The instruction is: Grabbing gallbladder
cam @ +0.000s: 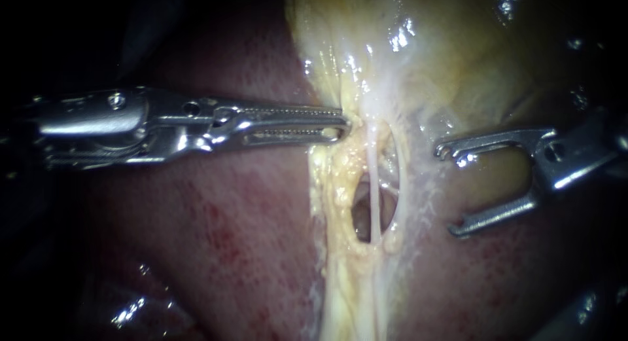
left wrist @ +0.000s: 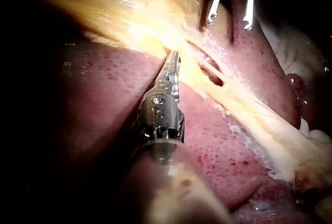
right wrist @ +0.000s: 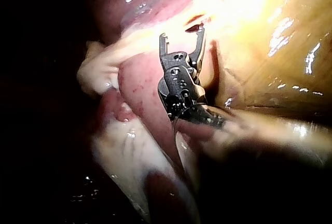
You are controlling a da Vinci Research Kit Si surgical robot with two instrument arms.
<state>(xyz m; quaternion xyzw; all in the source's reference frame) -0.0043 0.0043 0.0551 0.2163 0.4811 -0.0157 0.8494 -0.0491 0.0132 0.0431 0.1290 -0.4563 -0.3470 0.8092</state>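
The pale yellow gallbladder (cam: 458, 53) lies at the top of the endoscope view, and a yellowish band of tissue runs down from it over the liver (cam: 216, 236). My left instrument (cam: 341, 123) comes in level from the left. Its toothed jaws lie almost together, shut on the left edge of the gallbladder tissue just above a small window in the band. In the left wrist view the left instrument (left wrist: 174, 54) tip sits at the same yellow edge. My right instrument (cam: 450, 190) stands to the right of the band with its jaws wide open and nothing gripped.
A thin white tube (cam: 374, 203) runs straight down across the window in the band. Red-speckled liver surrounds the band on both sides. In the right wrist view the right instrument (right wrist: 181, 33) has its open jaws hovering over the liver's edge beside the gallbladder (right wrist: 270, 53).
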